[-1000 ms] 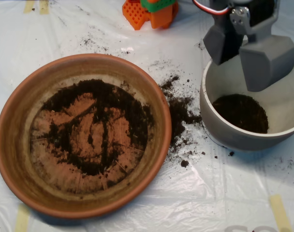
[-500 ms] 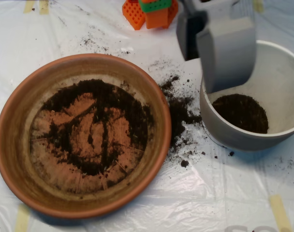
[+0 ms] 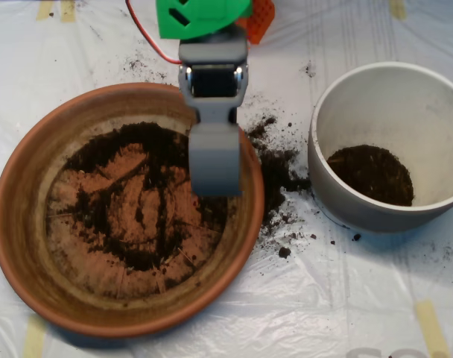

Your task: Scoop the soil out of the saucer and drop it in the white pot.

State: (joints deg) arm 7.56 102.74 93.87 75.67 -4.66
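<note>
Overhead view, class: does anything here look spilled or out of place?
Yes. Dark crumbly soil lies spilled on the white plastic sheet, in the gap between the large terracotta saucer and the white-lined grey pot, with stray crumbs scattered around it. It belongs inside a container.

Fixed overhead cam, close, facing down

No lettering, label, brand mark or number can be read anywhere here. At the bottom right edge, faint grey shapes (image 3: 375, 352) show on the white plastic sheet (image 3: 234, 313) covering the table; they may be printed characters, but the frame cuts them off and nothing legible remains of them.
</note>
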